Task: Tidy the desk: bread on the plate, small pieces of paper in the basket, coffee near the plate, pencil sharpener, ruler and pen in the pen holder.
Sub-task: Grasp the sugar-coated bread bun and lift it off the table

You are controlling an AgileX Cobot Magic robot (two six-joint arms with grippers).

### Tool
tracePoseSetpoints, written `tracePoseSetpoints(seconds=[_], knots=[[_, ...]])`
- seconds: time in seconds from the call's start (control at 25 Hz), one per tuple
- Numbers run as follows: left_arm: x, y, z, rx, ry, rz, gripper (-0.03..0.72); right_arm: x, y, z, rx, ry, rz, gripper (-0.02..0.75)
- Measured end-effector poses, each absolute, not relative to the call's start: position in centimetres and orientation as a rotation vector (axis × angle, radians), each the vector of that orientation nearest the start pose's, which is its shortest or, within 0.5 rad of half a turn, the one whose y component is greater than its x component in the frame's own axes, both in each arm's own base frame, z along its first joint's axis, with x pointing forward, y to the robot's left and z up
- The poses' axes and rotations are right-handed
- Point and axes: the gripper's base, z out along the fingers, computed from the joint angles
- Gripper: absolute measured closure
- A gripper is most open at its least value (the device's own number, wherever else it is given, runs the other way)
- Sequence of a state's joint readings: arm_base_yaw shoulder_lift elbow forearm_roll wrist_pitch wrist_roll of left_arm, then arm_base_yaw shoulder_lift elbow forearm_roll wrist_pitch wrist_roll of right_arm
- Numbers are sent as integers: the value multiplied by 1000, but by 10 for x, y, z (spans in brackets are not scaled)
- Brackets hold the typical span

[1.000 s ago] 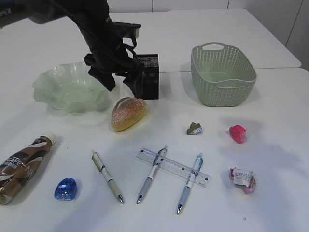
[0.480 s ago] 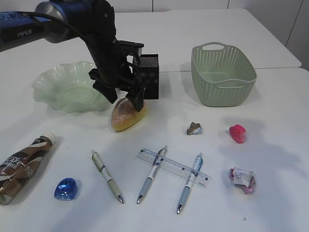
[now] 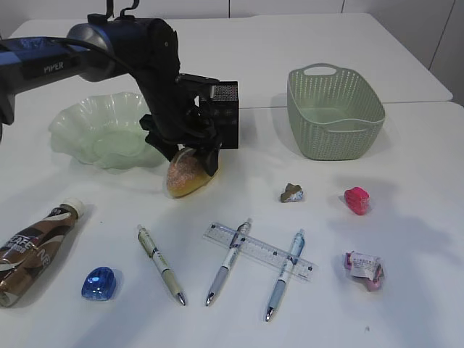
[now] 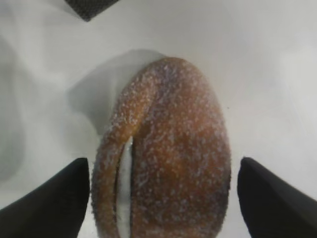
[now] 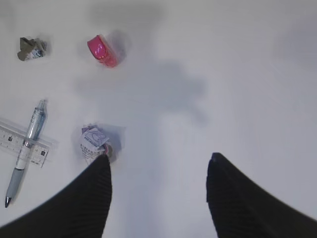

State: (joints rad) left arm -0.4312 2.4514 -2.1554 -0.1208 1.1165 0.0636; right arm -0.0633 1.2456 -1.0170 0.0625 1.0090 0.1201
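The bread (image 3: pixel 187 174) lies on the table between the green plate (image 3: pixel 101 130) and the black pen holder (image 3: pixel 226 116). My left gripper (image 3: pixel 190 156) is down over it, open. In the left wrist view one finger stands on each side of the bread (image 4: pixel 168 148), and the gripper (image 4: pixel 163 163) is apart from it. My right gripper (image 5: pixel 158 163) is open and empty above bare table, beside a paper wad (image 5: pixel 94 144); it is out of the exterior view. A coffee bottle (image 3: pixel 32 243) lies at the front left.
The green basket (image 3: pixel 335 109) stands at the back right. A blue sharpener (image 3: pixel 98 283), three pens (image 3: pixel 228 261), a ruler (image 3: pixel 259 251), a pink sharpener (image 3: pixel 356 200) and two paper wads (image 3: pixel 291 193) (image 3: pixel 365 267) lie along the front.
My left gripper has come down and slightly right from above the bread onto it, its fingers now on either side of it. Nothing else moved.
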Motion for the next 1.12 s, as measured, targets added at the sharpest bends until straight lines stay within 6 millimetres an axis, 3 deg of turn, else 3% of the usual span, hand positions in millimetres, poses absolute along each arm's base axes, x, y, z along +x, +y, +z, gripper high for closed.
tracePoseSetpoints(seconds=[0.48, 0.68, 0.92, 1.12], knots=[[466, -225, 150, 648, 2818, -236, 16, 235, -10, 307, 279, 2703, 98, 260], [466, -225, 150, 647, 2818, -239, 125, 235, -10, 307, 279, 2701, 98, 260], [465, -225, 150, 653, 2834, -236, 197, 235, -10, 307, 279, 2701, 98, 260], [463, -224, 150, 660, 2857, -234, 330, 235, -10, 307, 279, 2701, 98, 260]])
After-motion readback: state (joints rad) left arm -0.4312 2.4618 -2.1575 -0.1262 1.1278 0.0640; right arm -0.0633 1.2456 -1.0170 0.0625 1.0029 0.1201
